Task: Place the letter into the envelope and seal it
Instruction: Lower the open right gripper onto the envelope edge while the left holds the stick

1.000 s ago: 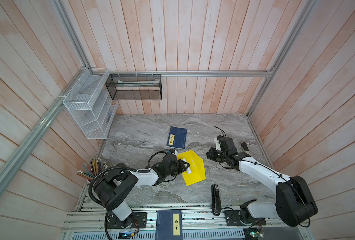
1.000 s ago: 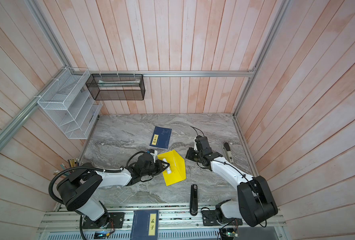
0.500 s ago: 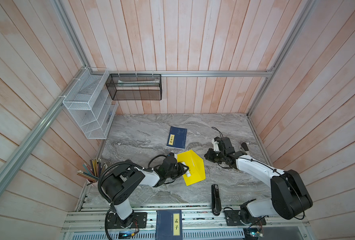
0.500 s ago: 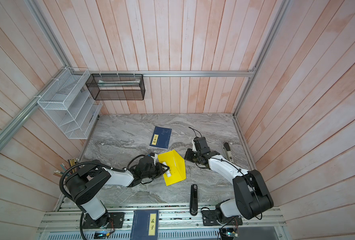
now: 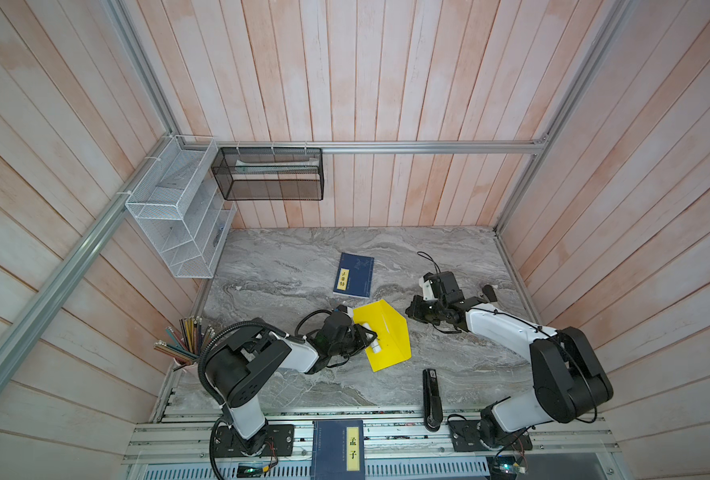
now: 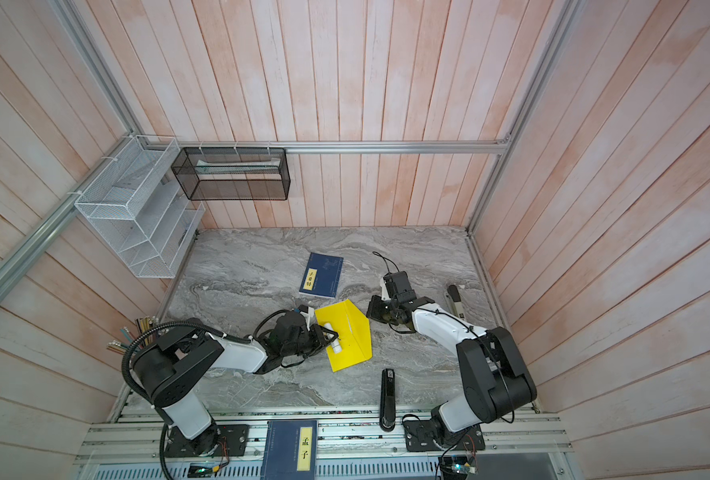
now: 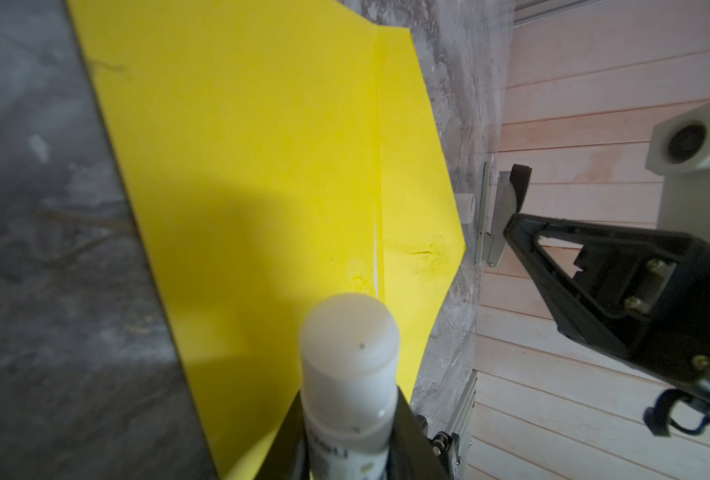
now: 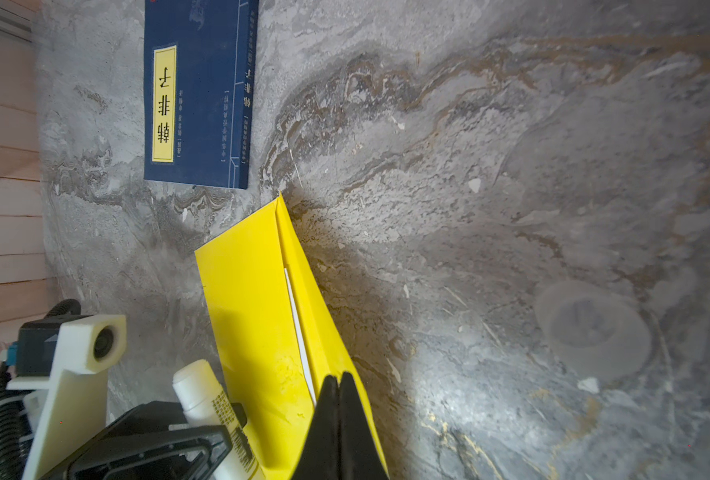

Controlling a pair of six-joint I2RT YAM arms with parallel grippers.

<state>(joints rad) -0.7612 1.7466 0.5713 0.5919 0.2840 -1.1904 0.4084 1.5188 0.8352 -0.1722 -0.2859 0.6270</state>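
Note:
The yellow envelope lies flat mid-table with its flap folded out toward the right arm. Only a thin white sliver of the letter shows in the envelope's mouth. My left gripper is shut on a white glue stick, whose end hangs over the envelope's body. My right gripper is shut and holds nothing. Its tips sit at the flap's edge, and I cannot tell whether they touch it.
A dark blue book lies just behind the envelope. A black stapler sits near the front edge and another blue book on the front rail. A translucent cap lies on the marble. A pencil cup and wire racks are at the left.
My right gripper has slid left, closer to the envelope's flap. The left arm's shoulder and elbow have shifted, while the glue stick stays over the envelope.

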